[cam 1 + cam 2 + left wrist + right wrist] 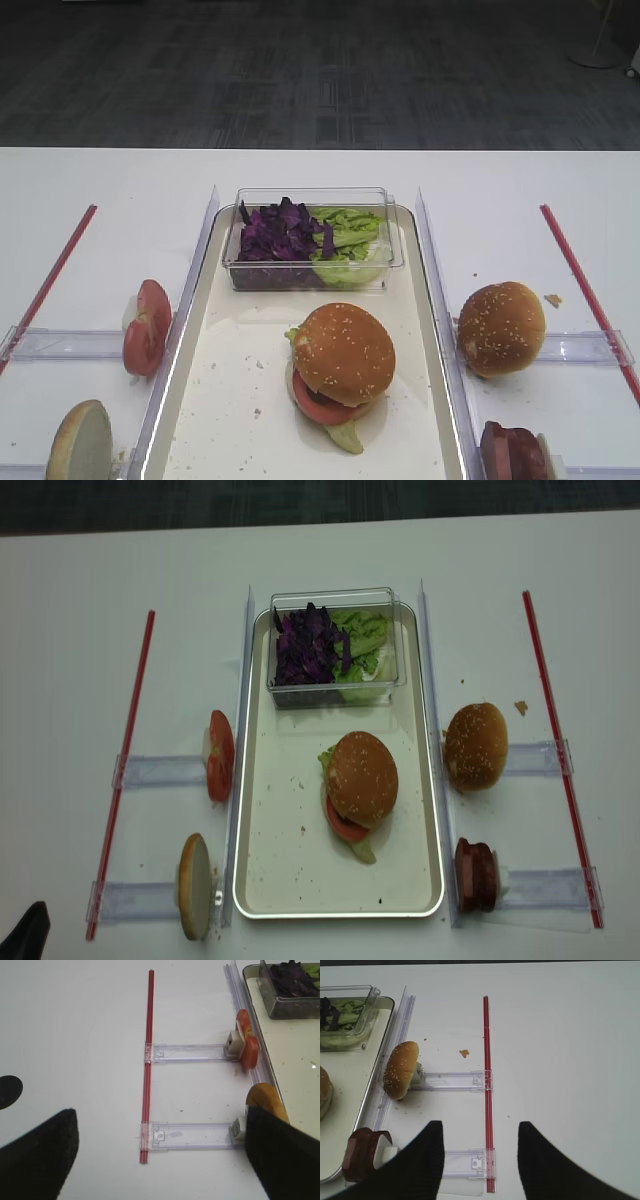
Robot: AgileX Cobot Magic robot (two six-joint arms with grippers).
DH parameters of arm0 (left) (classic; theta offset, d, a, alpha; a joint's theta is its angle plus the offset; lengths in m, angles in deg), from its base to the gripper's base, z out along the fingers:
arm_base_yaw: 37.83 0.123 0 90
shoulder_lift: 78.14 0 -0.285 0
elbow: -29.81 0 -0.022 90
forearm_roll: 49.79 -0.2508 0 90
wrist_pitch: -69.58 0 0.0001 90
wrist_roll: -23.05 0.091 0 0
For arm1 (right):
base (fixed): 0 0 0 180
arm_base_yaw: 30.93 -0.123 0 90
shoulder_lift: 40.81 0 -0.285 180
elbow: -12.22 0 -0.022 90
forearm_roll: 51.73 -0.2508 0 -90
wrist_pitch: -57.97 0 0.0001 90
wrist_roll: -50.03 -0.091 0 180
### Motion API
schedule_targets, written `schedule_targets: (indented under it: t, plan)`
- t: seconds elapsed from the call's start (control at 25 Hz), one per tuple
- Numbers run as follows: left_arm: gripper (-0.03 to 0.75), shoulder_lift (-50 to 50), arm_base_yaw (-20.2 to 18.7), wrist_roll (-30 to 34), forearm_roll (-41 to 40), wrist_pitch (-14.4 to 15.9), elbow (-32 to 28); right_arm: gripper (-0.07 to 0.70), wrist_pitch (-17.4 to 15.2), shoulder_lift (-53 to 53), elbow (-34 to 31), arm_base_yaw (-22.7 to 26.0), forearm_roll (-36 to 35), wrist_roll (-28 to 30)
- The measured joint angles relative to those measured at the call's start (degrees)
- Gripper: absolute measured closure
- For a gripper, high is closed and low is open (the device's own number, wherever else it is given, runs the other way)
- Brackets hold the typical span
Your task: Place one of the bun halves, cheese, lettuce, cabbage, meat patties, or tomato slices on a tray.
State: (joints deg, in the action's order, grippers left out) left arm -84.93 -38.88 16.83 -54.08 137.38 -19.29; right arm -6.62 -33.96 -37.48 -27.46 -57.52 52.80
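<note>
On the white counter (300, 170) the tray (225, 400) already carries a capped burger (342, 360). Both arms' jaws stand spread, empty. Any further grasp should approach square, closing gently.

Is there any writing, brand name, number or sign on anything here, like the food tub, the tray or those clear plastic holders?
None: no view shows readable text.
Clear tub holding cabbage and lettuce: no label visible.
Tray: plain cream, unmarked.
Clear holders: small moulded shapes only, no letters discernible.
Red strips: plain.
Bun halves: only sesame seeds.
</note>
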Motion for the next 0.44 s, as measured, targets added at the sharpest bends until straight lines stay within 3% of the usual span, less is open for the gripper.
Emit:
schedule_targets:
  t: [0.44]
  plan:
    - [0.097,0.00,0.00,0.00,0.00,0.00,0.00,0.342,0.00,0.00,0.00,0.00,0.00,0.00]
